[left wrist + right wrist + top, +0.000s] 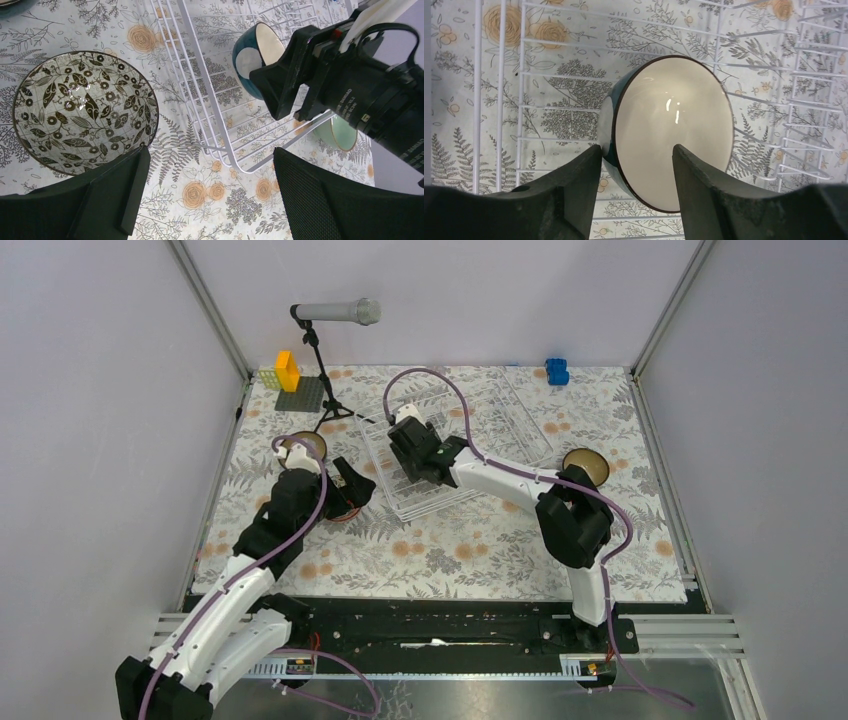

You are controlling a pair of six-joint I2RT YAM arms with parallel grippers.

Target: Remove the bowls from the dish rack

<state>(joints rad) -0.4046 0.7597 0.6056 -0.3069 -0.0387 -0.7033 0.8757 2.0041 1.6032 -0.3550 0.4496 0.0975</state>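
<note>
inside the dish rack [510,425], the right gripper [638,150], open, straddles the rim of the teal bowl [674,115] at 7 o'clock; best to close squarely, then lift straight. left gripper [210,165] open, empty.

Now the left arm [250,570] stretches forward, left hand [209,157] spread wide; the right arm [500,480] angles across leftward, right hand [636,150] pointing down, fingers [574,190] parted.

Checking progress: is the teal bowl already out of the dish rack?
No, the teal bowl lies tilted inside the dish rack, on its wires.
</note>
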